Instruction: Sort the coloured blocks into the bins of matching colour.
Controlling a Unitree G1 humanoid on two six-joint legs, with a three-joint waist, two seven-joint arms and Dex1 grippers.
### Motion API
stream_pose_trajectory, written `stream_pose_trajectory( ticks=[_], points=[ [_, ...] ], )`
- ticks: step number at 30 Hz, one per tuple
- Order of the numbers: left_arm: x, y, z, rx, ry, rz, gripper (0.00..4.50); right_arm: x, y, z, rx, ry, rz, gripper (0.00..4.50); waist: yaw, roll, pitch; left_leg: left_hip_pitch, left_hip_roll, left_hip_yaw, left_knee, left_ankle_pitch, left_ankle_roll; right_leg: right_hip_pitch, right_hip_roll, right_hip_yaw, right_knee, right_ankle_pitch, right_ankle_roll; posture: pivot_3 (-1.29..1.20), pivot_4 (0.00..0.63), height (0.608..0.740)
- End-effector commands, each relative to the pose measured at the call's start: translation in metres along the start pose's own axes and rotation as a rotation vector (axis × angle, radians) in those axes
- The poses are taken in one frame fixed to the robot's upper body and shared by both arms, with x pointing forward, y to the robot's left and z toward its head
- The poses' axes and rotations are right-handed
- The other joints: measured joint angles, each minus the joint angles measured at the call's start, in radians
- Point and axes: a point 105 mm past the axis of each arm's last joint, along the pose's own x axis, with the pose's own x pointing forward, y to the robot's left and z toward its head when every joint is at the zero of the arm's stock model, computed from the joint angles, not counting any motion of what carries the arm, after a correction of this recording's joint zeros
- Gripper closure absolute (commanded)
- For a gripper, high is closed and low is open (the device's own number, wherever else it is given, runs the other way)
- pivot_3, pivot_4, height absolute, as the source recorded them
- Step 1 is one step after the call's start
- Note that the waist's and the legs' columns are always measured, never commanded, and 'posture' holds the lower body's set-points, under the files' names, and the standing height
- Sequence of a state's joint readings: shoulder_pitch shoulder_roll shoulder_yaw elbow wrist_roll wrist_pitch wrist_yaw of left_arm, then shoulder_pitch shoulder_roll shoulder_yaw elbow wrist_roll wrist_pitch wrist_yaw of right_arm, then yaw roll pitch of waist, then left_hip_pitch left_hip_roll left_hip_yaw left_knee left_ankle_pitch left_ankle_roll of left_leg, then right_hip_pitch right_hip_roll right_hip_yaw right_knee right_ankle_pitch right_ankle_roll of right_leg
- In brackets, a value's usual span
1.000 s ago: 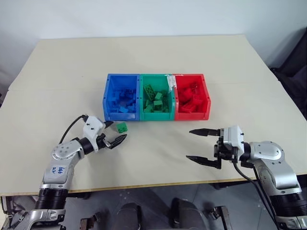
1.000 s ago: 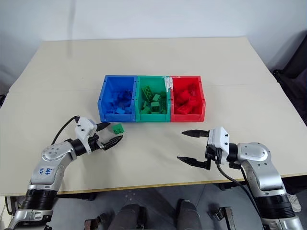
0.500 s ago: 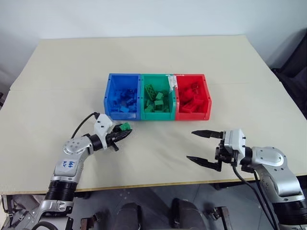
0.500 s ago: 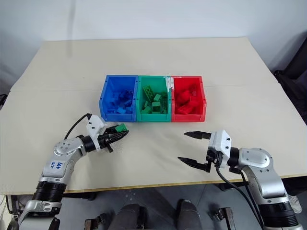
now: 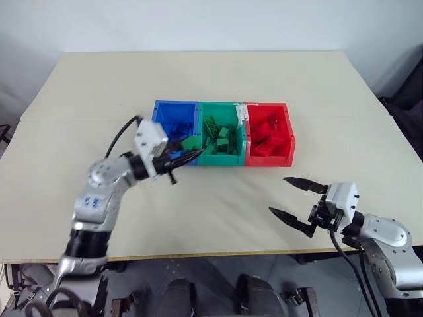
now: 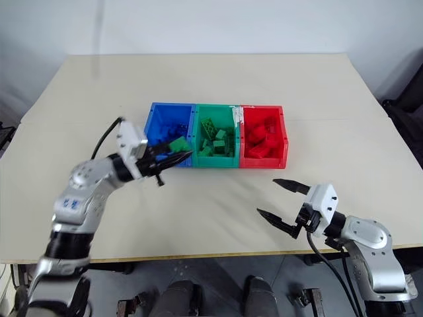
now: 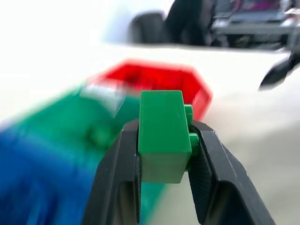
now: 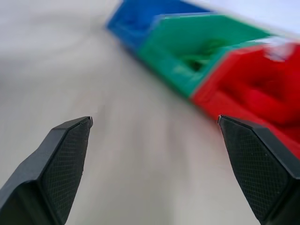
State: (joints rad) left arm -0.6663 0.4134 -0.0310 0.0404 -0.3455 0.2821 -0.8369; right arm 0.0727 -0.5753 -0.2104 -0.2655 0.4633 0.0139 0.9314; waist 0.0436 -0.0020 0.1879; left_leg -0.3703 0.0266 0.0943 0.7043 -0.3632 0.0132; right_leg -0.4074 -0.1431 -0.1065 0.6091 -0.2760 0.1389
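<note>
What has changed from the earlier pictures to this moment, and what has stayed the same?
The left gripper closed on the green block that lay on the table in front of the blue bin, lifted it and carried it up toward the bins; it now holds it at the near edge of the blue and green bins. The right gripper stayed open above the table, drifting slightly to the right. The bins did not move.

Bare table (image 5: 218, 211) before bins (image 5: 223, 135)

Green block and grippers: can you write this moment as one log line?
left gripper: shut on green block | block: raised near blue bin and green bin | right gripper: open, nothing held, over table
</note>
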Motion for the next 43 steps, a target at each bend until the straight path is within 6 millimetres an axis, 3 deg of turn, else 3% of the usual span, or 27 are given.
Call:
stream_pose_trajectory(
  ticks=[1, 7, 13, 16, 18, 22, 26, 32, 35, 37, 43],
  points=[
    [0.023, 0.010, -0.010, 0.027, 0.047, -0.032, 3.55, -0.010, -0.005, 0.015, -0.055, -0.059, -0.121, 0.00, -0.002, 0.000, 0.000, 0.000, 0.000, 0.000, 0.000, 0.000, 0.000, 0.000, 0.000, 0.000, 0.000, 0.000, 0.000, 0.00, 0.150, 0.740],
    [0.047, 0.033, -0.023, 0.028, 0.098, 0.000, 3.55, -0.012, 0.005, 0.017, -0.057, -0.076, -0.183, 0.00, -0.024, 0.000, 0.000, 0.000, 0.001, 0.001, -0.003, 0.000, 0.000, -0.001, 0.002, 0.000, -0.002, 0.000, 0.000, 0.00, 0.150, 0.740],
    [0.047, 0.037, -0.025, 0.034, 0.091, 0.002, 1.61, -0.004, 0.011, 0.021, -0.048, -0.111, -0.194, 0.00, -0.020, 0.000, 0.000, 0.000, 0.001, 0.001, -0.003, 0.000, 0.000, -0.001, 0.002, 0.001, -0.003, 0.000, 0.000, 0.00, 0.150, 0.740],
    [0.035, 0.035, -0.021, 0.063, 0.067, -0.010, 0.62, 0.004, 0.011, 0.023, -0.047, -0.127, -0.166, 0.00, -0.021, 0.000, 0.000, 0.000, 0.002, 0.001, -0.003, 0.000, 0.000, -0.001, 0.002, 0.001, -0.003, 0.000, 0.000, 0.00, 0.150, 0.740],
    [0.016, 0.036, -0.017, 0.074, 0.046, 0.013, 0.02, 0.010, 0.008, 0.022, -0.053, -0.130, -0.128, 0.00, -0.025, 0.000, 0.000, 0.000, 0.002, 0.001, -0.003, 0.000, 0.000, -0.001, 0.003, 0.001, -0.003, 0.000, 0.000, 0.00, 0.150, 0.740],
    [-0.018, 0.036, -0.015, 0.078, 0.059, 0.078, 0.02, 0.018, 0.003, 0.021, -0.057, -0.132, -0.065, 0.00, -0.038, 0.000, 0.000, 0.000, 0.003, 0.001, -0.003, 0.000, -0.001, -0.002, 0.003, 0.001, -0.003, 0.000, 0.000, 0.00, 0.150, 0.740],
    [-0.078, 0.035, -0.012, 0.128, 0.100, 0.221, 0.02, 0.031, -0.001, 0.018, -0.062, -0.123, 0.038, 0.00, -0.044, 0.000, 0.000, 0.000, 0.003, 0.000, -0.003, 0.000, -0.001, -0.001, 0.003, 0.001, -0.002, 0.000, 0.000, 0.00, 0.150, 0.740],
    [-0.167, 0.010, -0.031, 0.067, 0.278, 0.422, 0.02, 0.035, -0.010, 0.004, -0.107, -0.052, 0.171, 0.00, -0.047, 0.000, 0.000, 0.000, 0.004, 0.000, -0.004, 0.000, -0.001, -0.002, 0.002, 0.002, -0.003, 0.000, 0.000, 0.00, 0.150, 0.740],
    [-0.196, -0.005, -0.036, 0.046, 0.322, 0.486, 0.02, 0.032, -0.016, 0.000, -0.108, -0.033, 0.208, 0.00, -0.039, 0.000, 0.000, 0.000, 0.004, -0.001, -0.004, 0.000, 0.000, -0.001, 0.002, 0.001, -0.003, 0.000, -0.001, 0.00, 0.150, 0.740],
    [-0.205, -0.013, -0.036, 0.038, 0.327, 0.515, 0.02, 0.030, -0.020, -0.002, -0.108, -0.021, 0.226, 0.00, -0.036, 0.000, 0.000, 0.000, 0.004, -0.001, -0.003, 0.000, -0.001, -0.001, 0.000, 0.001, -0.002, 0.000, -0.001, 0.00, 0.150, 0.740],
    [-0.197, -0.028, -0.043, -0.026, 0.352, 0.505, 0.02, 0.029, -0.029, -0.002, -0.100, -0.013, 0.243, 0.00, -0.027, 0.000, 0.000, 0.001, 0.004, -0.001, -0.003, 0.000, 0.000, -0.001, -0.002, 0.001, 0.000, 0.000, -0.001, 0.00, 0.150, 0.740]
  ],
)
